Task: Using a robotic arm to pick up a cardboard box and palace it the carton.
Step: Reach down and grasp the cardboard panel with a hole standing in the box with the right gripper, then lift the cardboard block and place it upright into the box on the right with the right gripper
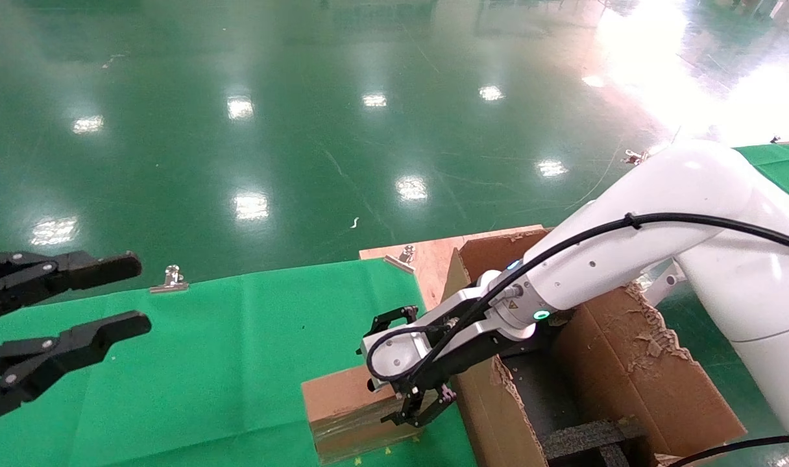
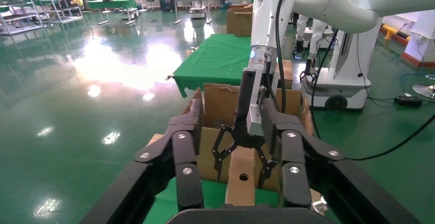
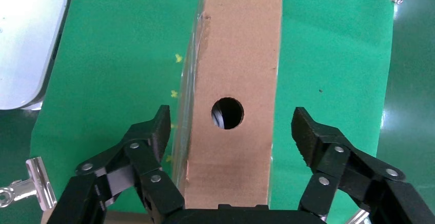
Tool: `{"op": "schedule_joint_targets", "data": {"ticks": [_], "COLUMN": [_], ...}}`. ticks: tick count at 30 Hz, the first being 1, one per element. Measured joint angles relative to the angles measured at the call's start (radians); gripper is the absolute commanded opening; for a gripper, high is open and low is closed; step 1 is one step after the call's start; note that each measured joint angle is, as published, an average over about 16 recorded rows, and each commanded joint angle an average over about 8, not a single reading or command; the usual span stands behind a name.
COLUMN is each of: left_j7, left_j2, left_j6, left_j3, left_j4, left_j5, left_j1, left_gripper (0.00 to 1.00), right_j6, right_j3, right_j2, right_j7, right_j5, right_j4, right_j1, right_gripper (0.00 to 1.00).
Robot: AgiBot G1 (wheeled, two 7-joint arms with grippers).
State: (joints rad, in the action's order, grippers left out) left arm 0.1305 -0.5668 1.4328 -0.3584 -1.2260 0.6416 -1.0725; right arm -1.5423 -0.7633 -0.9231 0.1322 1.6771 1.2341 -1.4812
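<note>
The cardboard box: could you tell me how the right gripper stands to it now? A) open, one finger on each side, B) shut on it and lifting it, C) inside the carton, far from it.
A: the right gripper straddles the cardboard box with its fingers spread, gaps showing.

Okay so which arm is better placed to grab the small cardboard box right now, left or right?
Right. The right gripper hangs directly over the cardboard box, fingers open on both of its long sides, beside the carton. The left gripper is open too, but off over the far end of the green cloth.
</note>
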Motion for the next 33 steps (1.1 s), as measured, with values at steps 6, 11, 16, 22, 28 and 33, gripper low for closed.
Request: {"op": "schedule_joint_targets", "data": {"ticks": [6,11,16,22,28,33], "left_j7": [0.0,0.0,0.0,0.0,0.0,0.0], "left_j2": [0.0,0.0,0.0,0.0,0.0,0.0], "left_j6": [0.0,0.0,0.0,0.0,0.0,0.0], "left_j3": [0.0,0.0,0.0,0.0,0.0,0.0], "left_j4": [0.0,0.0,0.0,0.0,0.0,0.0], "left_j5": [0.0,0.0,0.0,0.0,0.0,0.0], "left_j1": [0.0,0.0,0.0,0.0,0.0,0.0], "left_gripper": [1.0,1.0,1.0,1.0,1.0,1.0], "right_j6": [0.002,0.002,0.003,0.004,0.0,-0.012], "right_j3": [0.002,0.002,0.003,0.007,0.025,0.046], "right_j2": [0.002,0.003,0.003,0.005,0.016,0.034], "right_j7": [0.0,0.0,0.001,0.003,0.009,0.007], "right_j5": [-0.002,-0.002,-0.003,-0.007,-0.028,-0.06], "right_j4": [0.001,0.002,0.002,-0.001,-0.021,-0.055], "right_j1": [0.001,0.002,0.003,-0.002,-0.036,-0.1], "right_gripper": [0.0,0.0,0.0,0.0,0.0,0.0]}}
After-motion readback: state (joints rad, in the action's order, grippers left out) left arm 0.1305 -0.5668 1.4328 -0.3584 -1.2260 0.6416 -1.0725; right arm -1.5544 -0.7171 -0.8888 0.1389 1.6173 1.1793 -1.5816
